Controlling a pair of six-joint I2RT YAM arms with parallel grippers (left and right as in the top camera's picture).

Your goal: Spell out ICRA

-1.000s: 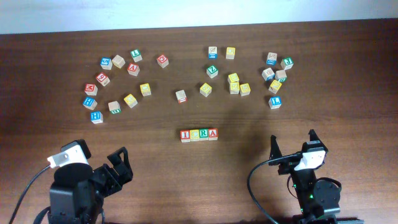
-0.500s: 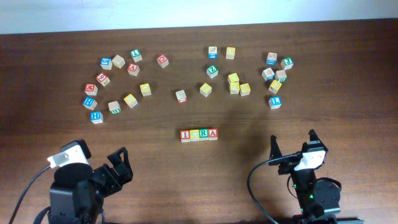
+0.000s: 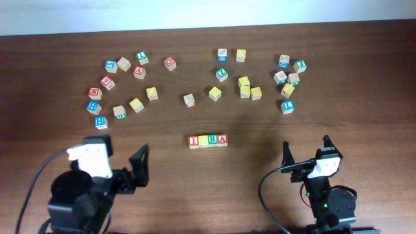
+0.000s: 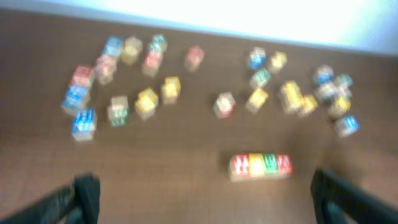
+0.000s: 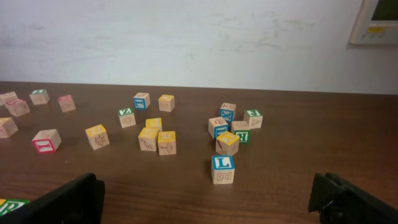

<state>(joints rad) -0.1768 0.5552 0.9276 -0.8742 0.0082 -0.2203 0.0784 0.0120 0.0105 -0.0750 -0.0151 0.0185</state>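
Note:
A row of four letter blocks [image 3: 208, 140] reading I, C, R, A lies at the table's middle front; it also shows blurred in the left wrist view [image 4: 260, 165]. My left gripper [image 3: 130, 172] is open and empty, at the front left, well short of the row. My right gripper [image 3: 305, 149] is open and empty at the front right. In the right wrist view only the row's right end [image 5: 9, 206] shows at the lower left corner.
Loose letter blocks lie in an arc across the far half: a left cluster [image 3: 120, 88], a middle group [image 3: 237, 84] and a right cluster [image 3: 289, 78]. A blue L block [image 3: 288, 105] [image 5: 223, 168] lies nearest my right gripper. A white wall stands behind the table.
My left arm has swung right and forward, its wrist view now blurred with motion. The right arm and the blocks have not moved.

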